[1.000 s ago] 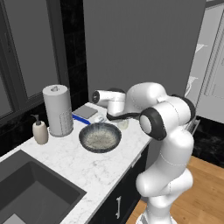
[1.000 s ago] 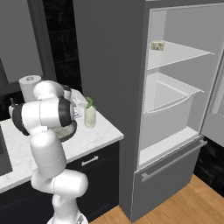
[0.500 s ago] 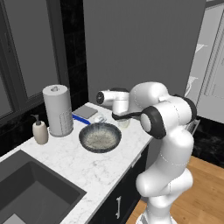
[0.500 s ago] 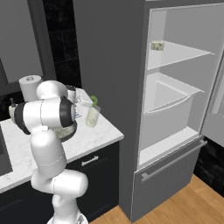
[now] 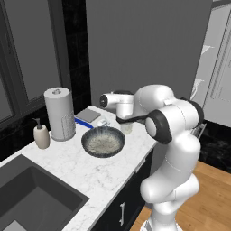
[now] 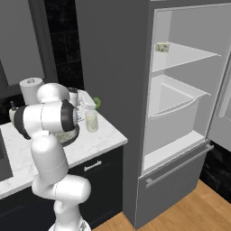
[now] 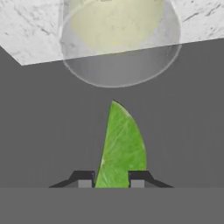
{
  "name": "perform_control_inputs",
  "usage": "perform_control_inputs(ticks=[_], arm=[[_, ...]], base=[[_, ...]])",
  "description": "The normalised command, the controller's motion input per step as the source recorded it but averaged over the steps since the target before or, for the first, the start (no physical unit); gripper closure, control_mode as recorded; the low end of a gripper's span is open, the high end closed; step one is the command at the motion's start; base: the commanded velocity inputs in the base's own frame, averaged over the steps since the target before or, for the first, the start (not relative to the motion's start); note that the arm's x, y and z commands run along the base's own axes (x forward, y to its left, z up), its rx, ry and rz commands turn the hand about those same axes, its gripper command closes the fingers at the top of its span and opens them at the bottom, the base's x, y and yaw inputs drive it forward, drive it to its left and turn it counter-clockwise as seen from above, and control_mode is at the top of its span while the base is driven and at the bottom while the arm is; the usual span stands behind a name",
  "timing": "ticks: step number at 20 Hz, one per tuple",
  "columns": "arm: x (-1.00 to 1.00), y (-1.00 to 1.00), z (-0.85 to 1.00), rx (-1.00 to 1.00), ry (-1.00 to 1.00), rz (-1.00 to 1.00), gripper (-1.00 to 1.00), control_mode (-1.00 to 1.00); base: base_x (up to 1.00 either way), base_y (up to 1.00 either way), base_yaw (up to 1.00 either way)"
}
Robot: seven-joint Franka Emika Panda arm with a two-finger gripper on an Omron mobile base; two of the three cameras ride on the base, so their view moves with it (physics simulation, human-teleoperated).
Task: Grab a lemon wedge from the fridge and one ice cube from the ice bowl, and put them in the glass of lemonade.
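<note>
Already the wedge (image 7: 121, 146) is out of the fridge (image 6: 180, 113): in the hand view it is seen pinched between the two tips of the tool (image 7: 111, 180), which is closed on it, green face toward the camera. Beyond its point the glass (image 7: 119, 37) is seen from above, rim open, pale yellow liquid inside, standing at the edge of the counter (image 7: 26, 30). The wedge is not yet over the mouth; the rim sits further along the line of the tool, apart from the wedge tip.

From the right base view the glass (image 6: 92, 121) is noted near the counter corner beside the fridge side, with a green speck, likely the wedge (image 6: 97, 102), just behind and above it. The fridge door is left open, shelves white.

In the left base view the bowl (image 5: 103, 141) is noted on the counter (image 5: 97, 173), pale speckled contents untouched as far as can be told, the glass (image 5: 126, 128) just beyond it under the wrist.

Progress judged: fetch of the wedge done, drop into the glass pending. Left after that: one ice cube to be taken from the bowl and put in the glass.
</note>
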Motion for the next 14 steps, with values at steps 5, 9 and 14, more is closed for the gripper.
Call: perform_control_inputs(ticks=[5, 9, 14], arm=[[0.0, 0.0, 0.12, 0.0, 0.0, 0.0, 1.0, -1.0], [-0.01, 0.09, -0.16, -0.01, 0.07, 0.0, 1.0, -1.0], [0.0, 0.07, -0.24, -0.01, 0.09, 0.0, 1.0, -1.0]], base=[[0.0, 0.0, 0.0], [0.0, 0.0, 0.0], [0.0, 0.0, 0.0]])
